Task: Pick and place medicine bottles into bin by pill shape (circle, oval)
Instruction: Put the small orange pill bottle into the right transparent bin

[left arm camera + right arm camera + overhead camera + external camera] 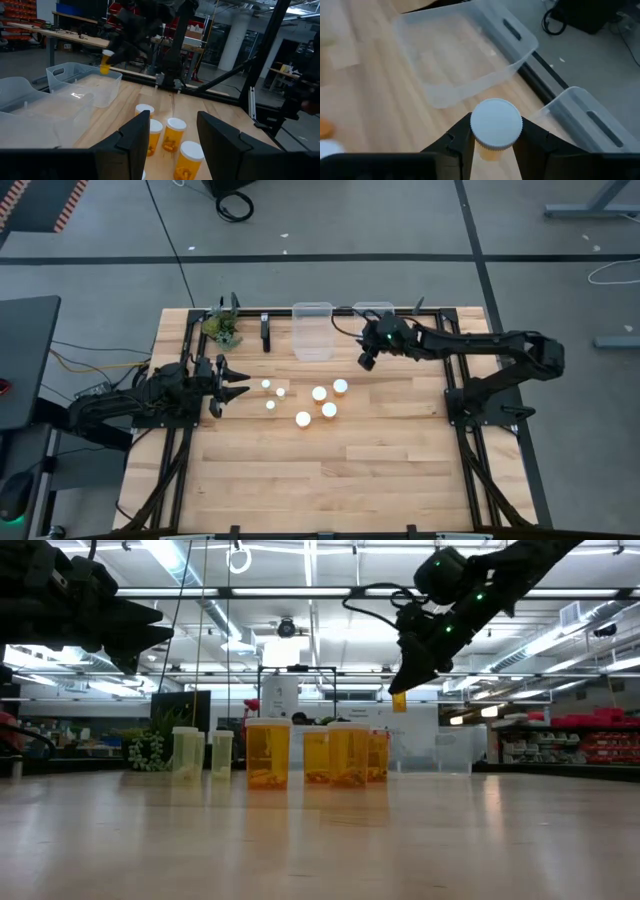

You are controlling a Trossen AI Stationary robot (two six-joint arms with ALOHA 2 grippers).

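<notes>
I hold one small amber plastic pill bottle with a round white cap (496,125) pinched in the right gripper's (495,142) fingers, aloft near the two clear plastic bins (312,330) at the far edge. Both bins look empty; seven capped bottles (320,393) wait mid-tabletop. Left gripper (240,381) idles, fingers spread.

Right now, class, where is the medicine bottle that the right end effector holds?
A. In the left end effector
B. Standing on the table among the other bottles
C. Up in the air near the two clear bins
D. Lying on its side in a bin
C: the right end effector grips the white-capped bottle above the table, close to the clear bins.
</notes>
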